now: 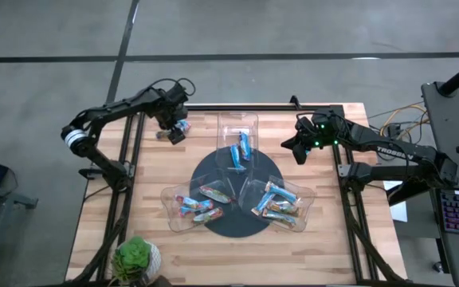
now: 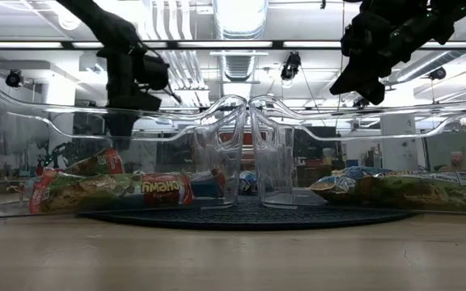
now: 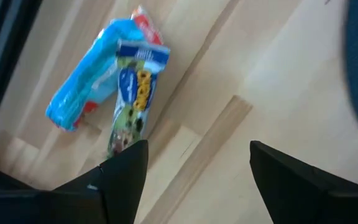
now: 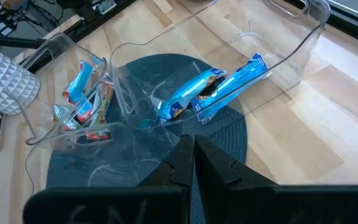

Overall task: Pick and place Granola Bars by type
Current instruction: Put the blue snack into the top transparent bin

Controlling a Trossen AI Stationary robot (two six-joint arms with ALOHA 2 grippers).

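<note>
Left gripper [image 3: 194, 174] fingers apart above granola bars [image 3: 107, 87]; label unreadable.

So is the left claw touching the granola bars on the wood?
Apart. The left wrist view shows the open left claw short of the granola bars, bare wood between.

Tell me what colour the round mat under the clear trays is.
Dark navy, almost black, the round mat shows best in the right wrist view, under the clear trays.

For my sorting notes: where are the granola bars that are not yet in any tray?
In the high view, the loose granola bars lie on the wooden table at its far left edge, under the open left end effector.
</note>
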